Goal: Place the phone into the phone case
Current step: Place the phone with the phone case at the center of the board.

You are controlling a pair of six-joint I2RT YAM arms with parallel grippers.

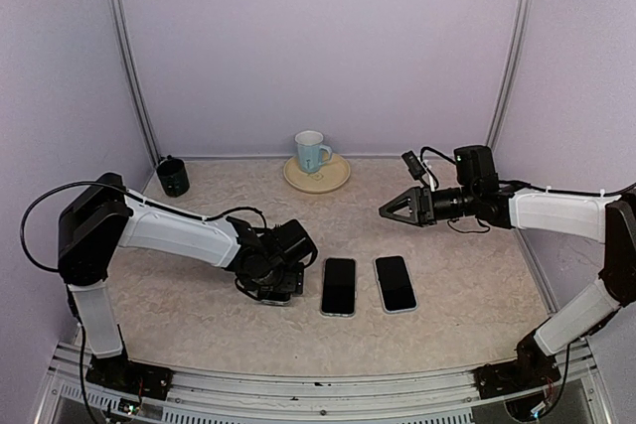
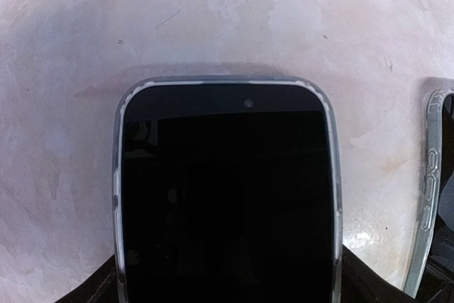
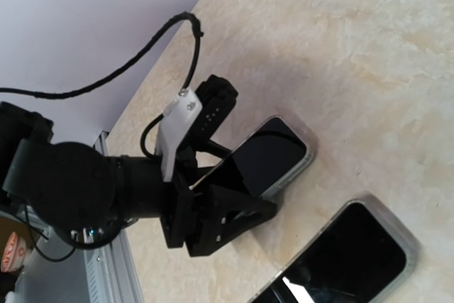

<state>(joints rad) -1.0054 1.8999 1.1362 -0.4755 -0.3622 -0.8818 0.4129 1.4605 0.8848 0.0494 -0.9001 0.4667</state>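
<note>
The left claw is clenched on the near end of the phone, with its pads on the two long edges. That end rides up off the worktop while the far end is down. In the left wrist view a clear rim runs round the far end. I read that as the phone case, with the phone's top corners tucked inside it. From above, the phone lies mostly hidden under the claw, at the 9 o'clock end of the row. The right claw hangs in the air at 2 o'clock from the left one with nothing in it. Its jaws are parted.

The step, by my reckoning, is to set the phone, already in its case, down on the worktop and let go. Lower the phone flat rather than pushing it forward. A forward shove would likely slide case and phone together across the smooth worktop. The pads grip the very edges the case wall already wraps, so let go once the phone is flat. The right claw could steady the far end. Mind the second handset just beside at 3 o'clock, and the third handset beyond it.
</note>
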